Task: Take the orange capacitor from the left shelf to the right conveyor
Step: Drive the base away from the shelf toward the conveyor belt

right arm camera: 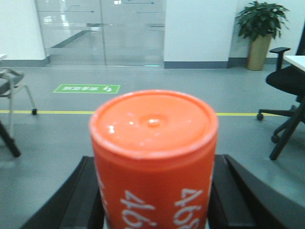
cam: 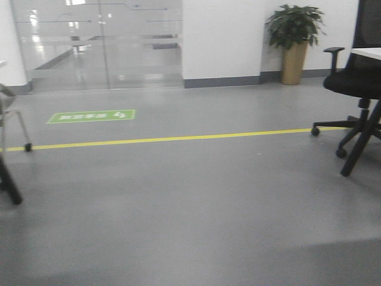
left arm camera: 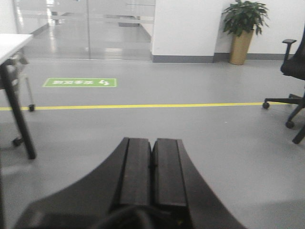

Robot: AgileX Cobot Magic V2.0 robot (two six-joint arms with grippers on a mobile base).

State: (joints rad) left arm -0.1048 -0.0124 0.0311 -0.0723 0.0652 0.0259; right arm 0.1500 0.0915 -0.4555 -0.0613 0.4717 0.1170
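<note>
The orange capacitor, an orange cylinder with white print and a flat top, fills the middle of the right wrist view. My right gripper is shut on it, a black finger pressed against each side. My left gripper points out over the grey floor with its two black pads pressed together and nothing between them. The left shelf and the right conveyor are out of view in every frame.
Open grey floor with a yellow tape line and a green floor sign. A black office chair stands at the right, a potted plant by the back wall, table and chair legs at the left.
</note>
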